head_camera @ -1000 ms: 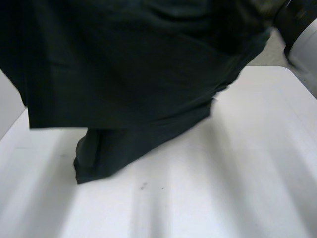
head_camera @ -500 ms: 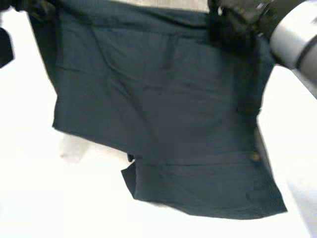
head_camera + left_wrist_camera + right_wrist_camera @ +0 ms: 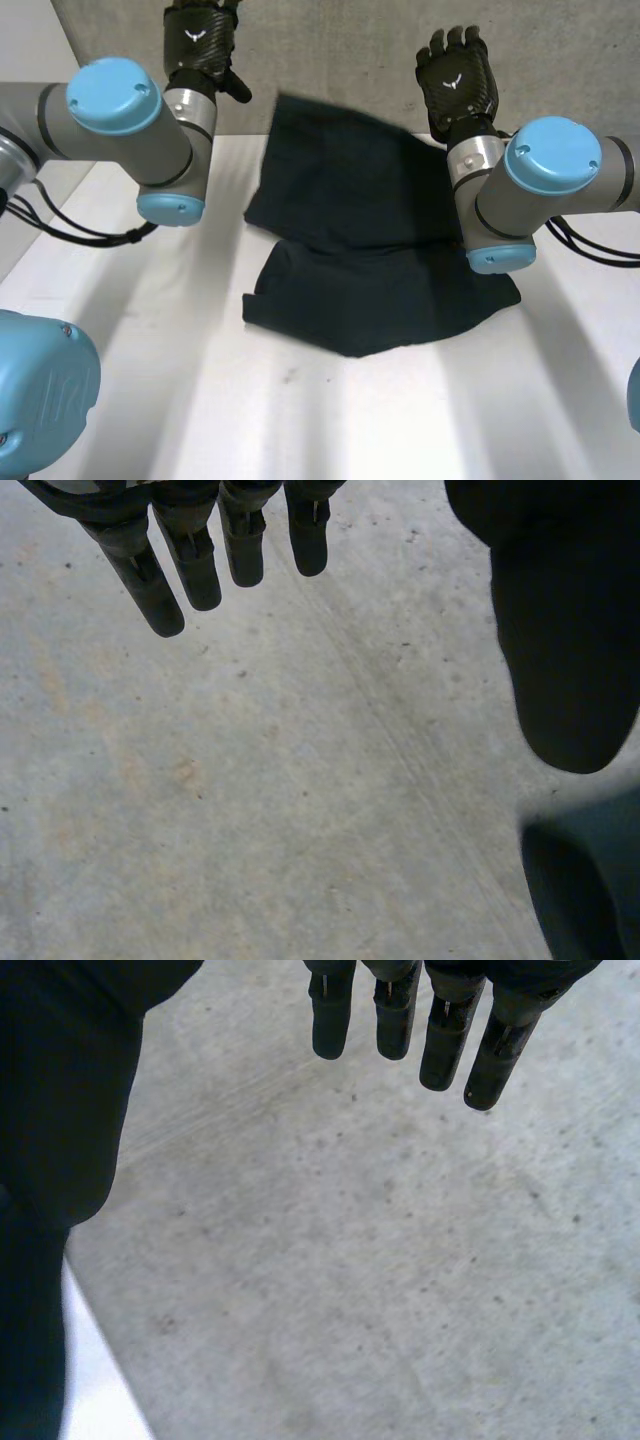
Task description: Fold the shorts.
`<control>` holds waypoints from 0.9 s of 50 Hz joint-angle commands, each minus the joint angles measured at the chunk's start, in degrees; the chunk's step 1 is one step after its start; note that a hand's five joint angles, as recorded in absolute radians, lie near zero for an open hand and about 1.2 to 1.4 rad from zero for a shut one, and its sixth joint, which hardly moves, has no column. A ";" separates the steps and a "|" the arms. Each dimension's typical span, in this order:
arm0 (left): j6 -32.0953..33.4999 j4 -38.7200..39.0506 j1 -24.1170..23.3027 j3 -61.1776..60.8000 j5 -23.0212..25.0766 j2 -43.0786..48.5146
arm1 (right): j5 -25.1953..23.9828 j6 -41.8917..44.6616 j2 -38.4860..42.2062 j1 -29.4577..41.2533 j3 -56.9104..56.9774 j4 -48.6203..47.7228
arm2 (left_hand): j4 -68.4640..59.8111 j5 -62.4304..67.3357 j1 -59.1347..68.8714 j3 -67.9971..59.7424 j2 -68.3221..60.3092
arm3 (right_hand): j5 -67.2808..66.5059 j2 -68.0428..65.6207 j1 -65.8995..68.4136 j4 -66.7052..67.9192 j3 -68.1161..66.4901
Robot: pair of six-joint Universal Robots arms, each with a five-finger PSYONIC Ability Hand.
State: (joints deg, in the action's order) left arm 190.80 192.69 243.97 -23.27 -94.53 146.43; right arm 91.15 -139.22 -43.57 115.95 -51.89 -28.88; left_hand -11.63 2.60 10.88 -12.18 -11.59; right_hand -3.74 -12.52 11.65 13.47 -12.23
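The dark shorts lie in a loose, doubled-over heap on the white table, their far part still falling, seen against the floor past the table's back edge. My left hand hovers beyond that edge, to the left of the cloth, fingers straight and empty. My right hand hovers past the shorts' far right corner, its fingers also straight with nothing in them. In the left wrist view a bit of the shorts shows beside the thumb. The right wrist view has dark cloth below the thumb.
Grey concrete floor lies beyond the table's back edge, under both hands. The table's edge shows in the right wrist view. Both arms' elbows stand over the table on either side of the shorts.
The shorts were held up in front of the camera; both hands have opened and let go. The cloth is still dropping onto the table in a heap.
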 commanded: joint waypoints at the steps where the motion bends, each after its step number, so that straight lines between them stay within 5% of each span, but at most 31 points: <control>1: -0.51 -3.02 -0.60 -11.78 -2.23 -6.84 | -0.27 -5.44 -7.40 -1.16 -7.25 8.57 | 1.63 -2.60 -0.88 2.18 1.59 | 3.74 2.52 -1.65 -3.47 2.23; 4: -0.78 -6.18 -0.33 -20.83 -2.68 -13.96 | -1.14 -9.92 -13.89 -3.27 -12.17 14.44 | 1.63 -2.60 -0.88 2.18 1.59 | 3.74 2.52 -1.65 -3.47 2.23; 12: -2.97 -15.49 -2.35 -45.96 -2.50 -31.36 | -12.90 -13.28 -23.31 -11.52 -25.34 32.89 | 1.42 -2.39 -0.66 1.97 1.38 | 3.74 2.52 -1.65 -3.47 2.23; 20: -9.56 -22.09 -11.66 -67.58 -1.09 -42.97 | -23.28 -8.63 -25.60 -18.91 -35.90 38.90 | -4.79 3.82 5.55 -4.24 -4.83 | -1.72 -2.94 3.81 1.99 -3.23; 29: -10.62 -21.22 -16.24 -75.17 -1.36 -39.12 | -28.74 2.63 -22.27 -22.43 -40.39 37.67 | -4.97 4.01 5.73 -4.43 -5.02 | -13.33 -14.55 15.42 13.60 -14.84; 45: -10.27 -14.28 -15.01 -64.54 -3.46 -27.52 | -29.18 2.72 -13.30 -22.26 -36.53 28.53 | -2.79 1.82 3.54 -2.24 -2.83 | -19.55 -20.77 21.64 19.82 -21.06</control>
State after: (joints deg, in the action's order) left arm 180.23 175.13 228.28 -92.47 -96.48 115.68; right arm 62.02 -136.05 -58.78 93.37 -90.01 1.22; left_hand -12.97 2.79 12.90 -12.83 -13.22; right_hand -14.91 -25.22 22.37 26.06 -25.94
